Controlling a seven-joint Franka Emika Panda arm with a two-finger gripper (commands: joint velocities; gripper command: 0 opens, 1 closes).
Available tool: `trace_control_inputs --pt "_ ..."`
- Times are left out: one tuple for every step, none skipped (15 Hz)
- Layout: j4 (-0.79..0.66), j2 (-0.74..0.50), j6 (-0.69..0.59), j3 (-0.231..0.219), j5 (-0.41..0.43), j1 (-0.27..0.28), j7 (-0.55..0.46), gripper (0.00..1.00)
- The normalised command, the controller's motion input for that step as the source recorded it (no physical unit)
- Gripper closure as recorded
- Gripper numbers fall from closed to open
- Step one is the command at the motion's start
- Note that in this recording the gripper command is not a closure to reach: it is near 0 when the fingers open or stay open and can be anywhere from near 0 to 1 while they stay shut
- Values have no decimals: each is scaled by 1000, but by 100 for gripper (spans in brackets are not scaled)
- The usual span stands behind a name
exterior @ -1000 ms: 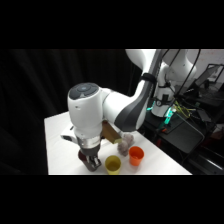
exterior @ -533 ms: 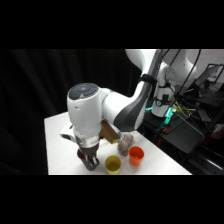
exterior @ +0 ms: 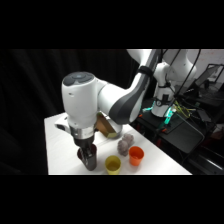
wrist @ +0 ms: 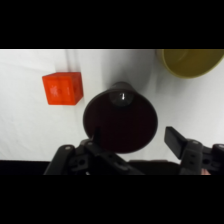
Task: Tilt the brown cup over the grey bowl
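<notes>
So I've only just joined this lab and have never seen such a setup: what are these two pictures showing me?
It is one white robot arm, its gripper at the end, working over a white table. The side view comes from a fixed camera beside the table; the wrist view looks down past the gripper. Its fingers are above the brown cup, which stands upright; they are not squeezing it. Nearby are a yellow cup, an orange cup, a lumpy grey-pink object and an orange block.

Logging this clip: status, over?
Gripper open, above brown cup. Cup upright on table, not tilted. Orange block beside it, clear.
</notes>
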Motion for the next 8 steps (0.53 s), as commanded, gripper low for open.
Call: trace_control_inputs --pt "-344 -680 -204 18 -48 -67 -6 0" --pt "-375 -746 -280 59 -10 -102 -68 0" --pt "-401 -808 -376 115 48 -145 -160 0" --pt "-406 -797 -360 162 97 -177 -234 0" --pt "-383 -780 -394 206 190 -204 -281 0" --pt "-330 -704 -457 212 226 -196 -267 0" --pt "-315 -639 -425 174 150 -154 -160 0" --pt "-289 -550 -366 156 118 -139 -111 0"
